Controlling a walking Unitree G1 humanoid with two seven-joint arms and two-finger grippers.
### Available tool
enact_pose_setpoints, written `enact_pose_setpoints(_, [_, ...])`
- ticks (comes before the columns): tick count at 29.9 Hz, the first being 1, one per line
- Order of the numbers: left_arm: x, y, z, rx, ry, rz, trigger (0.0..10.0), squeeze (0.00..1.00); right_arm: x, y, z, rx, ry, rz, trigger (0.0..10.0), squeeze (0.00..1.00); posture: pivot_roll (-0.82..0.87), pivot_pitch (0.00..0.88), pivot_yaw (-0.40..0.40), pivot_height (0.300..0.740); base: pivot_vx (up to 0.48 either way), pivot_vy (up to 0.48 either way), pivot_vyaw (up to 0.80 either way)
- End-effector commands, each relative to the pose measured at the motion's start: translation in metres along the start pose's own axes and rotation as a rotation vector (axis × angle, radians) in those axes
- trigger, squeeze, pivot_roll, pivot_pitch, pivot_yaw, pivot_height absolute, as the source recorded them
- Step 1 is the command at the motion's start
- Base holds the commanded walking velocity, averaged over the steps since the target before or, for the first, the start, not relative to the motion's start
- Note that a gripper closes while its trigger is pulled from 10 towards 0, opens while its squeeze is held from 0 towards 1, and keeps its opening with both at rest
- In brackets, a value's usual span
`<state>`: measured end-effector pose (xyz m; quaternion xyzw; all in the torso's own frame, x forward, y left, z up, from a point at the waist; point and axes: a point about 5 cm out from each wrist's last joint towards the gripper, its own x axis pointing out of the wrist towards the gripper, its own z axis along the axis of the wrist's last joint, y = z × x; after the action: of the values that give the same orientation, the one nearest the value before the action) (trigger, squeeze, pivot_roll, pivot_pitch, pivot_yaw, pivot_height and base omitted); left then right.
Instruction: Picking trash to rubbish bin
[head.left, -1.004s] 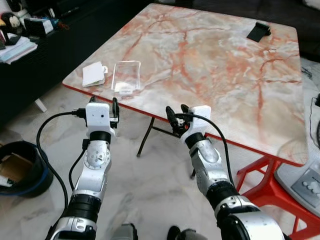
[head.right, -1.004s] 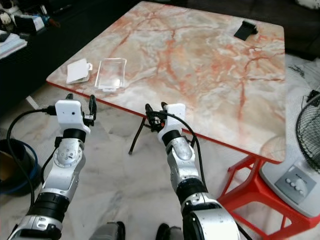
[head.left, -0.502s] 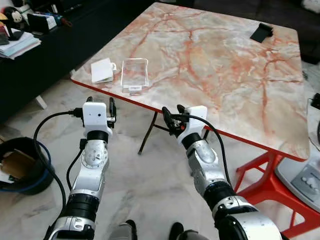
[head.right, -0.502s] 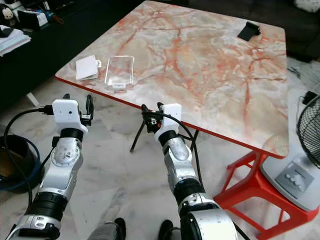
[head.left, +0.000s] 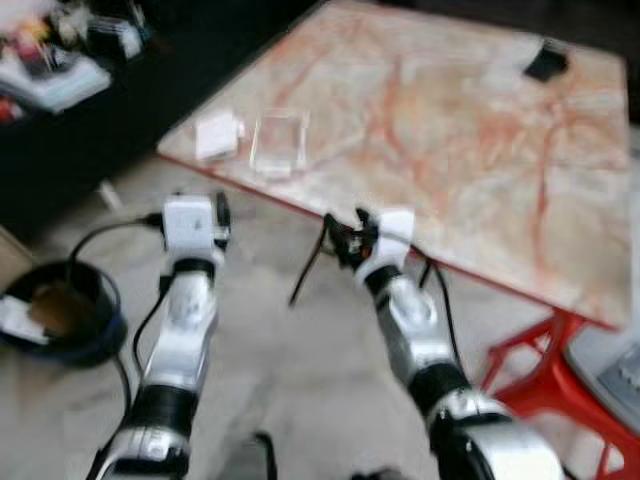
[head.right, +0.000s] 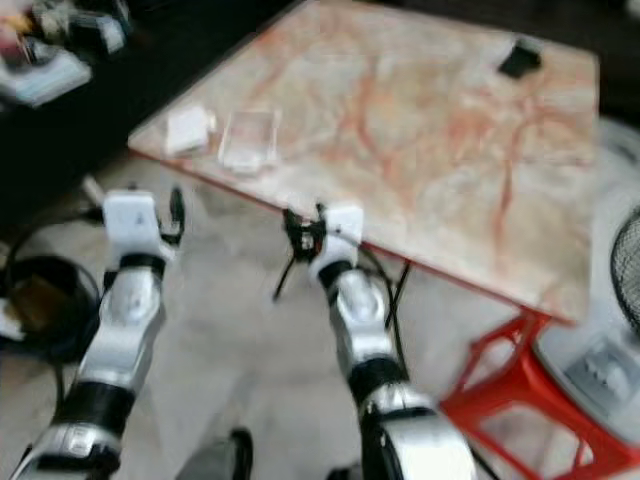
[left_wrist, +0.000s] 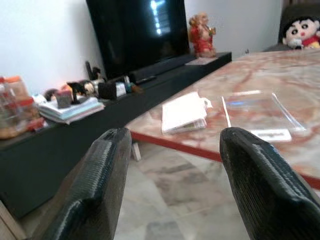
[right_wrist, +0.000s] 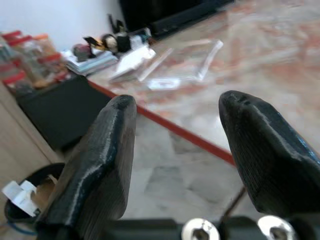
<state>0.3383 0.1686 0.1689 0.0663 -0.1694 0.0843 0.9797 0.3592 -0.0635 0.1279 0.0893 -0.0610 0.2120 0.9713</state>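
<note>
A clear plastic wrapper and a white packet lie near the left corner of the marble table. The wrist views show the wrapper and the packet on the table edge ahead. My left gripper hovers over the floor just short of that corner, open and empty. In front of the table's near edge, my right gripper is also open with nothing in it. A dark round rubbish bin with trash inside stands on the floor to my left.
A black TV console with books and clutter runs along the left. A small black object sits at the table's far corner. A red frame and a fan stand at the right. Marble floor lies under both arms.
The whole picture has shifted slightly and gone blurred, so the camera is moving. Both arms keep their pose in front of the table, fingers still apart.
</note>
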Motion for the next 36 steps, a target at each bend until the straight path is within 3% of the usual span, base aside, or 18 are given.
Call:
enact_pose_setpoints(1, [0.0027,-0.0003,0.0046,0.004,-0.014,0.001,10.0,0.0,0.0028,0.0022,0.0036,0.005,-0.01,0.006,10.0,0.0,0.13,0.179,-0.036,0.74,0.319,0.0,0.0])
enact_pose_setpoints(22, [0.004,0.0019,0.008,0.003,-0.02,0.014,10.0,0.0,0.0042,0.0074,0.006,-0.011,-0.018,0.036,10.0,0.0,0.13,0.176,-0.041,0.74,0.324,0.0,0.1])
enact_pose_setpoints(28, [0.0049,0.0026,0.0095,0.001,-0.024,0.017,10.0,0.0,0.0041,0.0091,0.0057,-0.019,-0.017,0.046,10.0,0.0,0.13,0.174,-0.041,0.74,0.322,0.0,0.66])
enact_pose_setpoints(33, [0.0054,0.0028,0.0099,-0.001,-0.025,0.016,10.0,0.0,0.004,0.0093,0.0051,-0.002,-0.017,0.043,10.0,0.0,0.13,0.175,-0.041,0.74,0.325,0.0,0.0])
enact_pose_setpoints(36, [0.0046,-0.001,0.0093,0.001,-0.027,-0.018,10.0,0.0,0.0038,0.0088,0.0045,0.001,-0.012,0.04,10.0,0.0,0.13,0.174,-0.041,0.74,0.106,0.0,0.0])
